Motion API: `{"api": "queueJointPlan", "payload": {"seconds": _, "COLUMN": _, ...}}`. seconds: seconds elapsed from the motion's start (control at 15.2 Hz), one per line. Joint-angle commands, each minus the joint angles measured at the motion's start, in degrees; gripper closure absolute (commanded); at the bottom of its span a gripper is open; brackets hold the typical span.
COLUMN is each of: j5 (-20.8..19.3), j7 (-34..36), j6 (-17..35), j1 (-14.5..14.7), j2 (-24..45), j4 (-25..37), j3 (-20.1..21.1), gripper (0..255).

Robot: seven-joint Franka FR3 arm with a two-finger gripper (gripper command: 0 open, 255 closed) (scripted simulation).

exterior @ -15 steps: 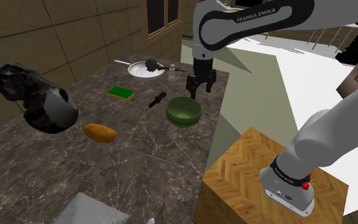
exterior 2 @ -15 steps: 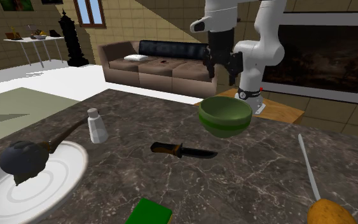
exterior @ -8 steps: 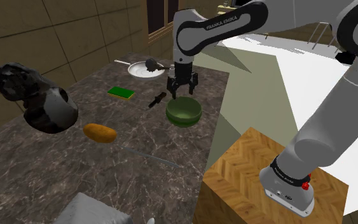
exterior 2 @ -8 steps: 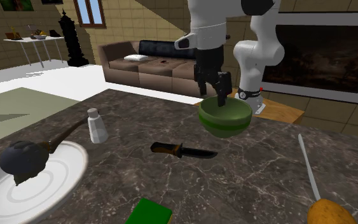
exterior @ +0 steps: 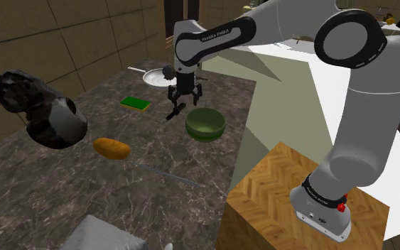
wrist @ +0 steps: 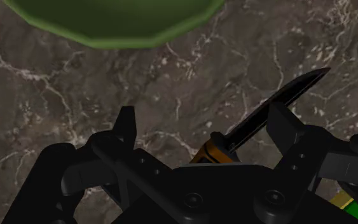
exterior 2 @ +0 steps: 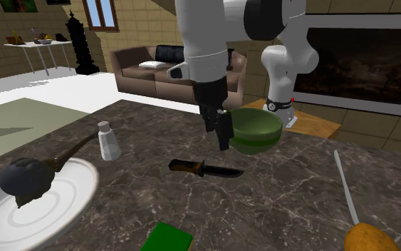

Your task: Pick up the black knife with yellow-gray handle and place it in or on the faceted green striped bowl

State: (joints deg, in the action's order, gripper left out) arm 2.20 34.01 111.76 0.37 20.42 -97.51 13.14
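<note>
One knife [exterior 2: 204, 169], one bowl [exterior 2: 257, 130] and one open claw [exterior 2: 221, 137] over a dark marbled worktop [exterior 2: 298, 192].
The single black knife, its handle yellow-brown, lies flat on the worktop at the centre of the second exterior view, down and left of the one green faceted bowl and apart from it. The claw hangs above the knife with its two fingers spread, clasping nothing. Also on the worktop are one white frying pan at lower left, one white shaker [exterior 2: 107, 141], one green sponge [exterior 2: 167, 237] and one orange lump [exterior 2: 368, 237] at lower right.
</note>
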Motion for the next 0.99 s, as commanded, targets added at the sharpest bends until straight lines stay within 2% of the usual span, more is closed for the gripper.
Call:
{"api": "queueJointPlan", "payload": {"seconds": 0.0, "j5": -0.54, "j7": 2.16, "j6": -0.18, "j1": 0.56, "j2": 4.28, "j4": 4.79, "j3": -0.51, "gripper": 0}}
{"api": "queueJointPlan", "payload": {"seconds": 0.2, "j5": -1.22, "j7": 4.99, "j6": -1.51, "j1": 1.55, "j2": 11.34, "j4": 13.66, "j3": -1.42, "gripper": 0}}
{"api": "queueJointPlan", "payload": {"seconds": 0.66, "j5": -1.38, "j7": 5.07, "j6": 3.2, "j1": 1.85, "j2": 12.71, "j4": 10.33, "j3": -1.51, "gripper": 0}}
{"api": "queueJointPlan", "payload": {"seconds": 0.92, "j5": -1.4, "j7": 5.08, "j6": 3.58, "j1": 1.88, "j2": 12.85, "j4": 10.09, "j3": -1.52, "gripper": 0}}
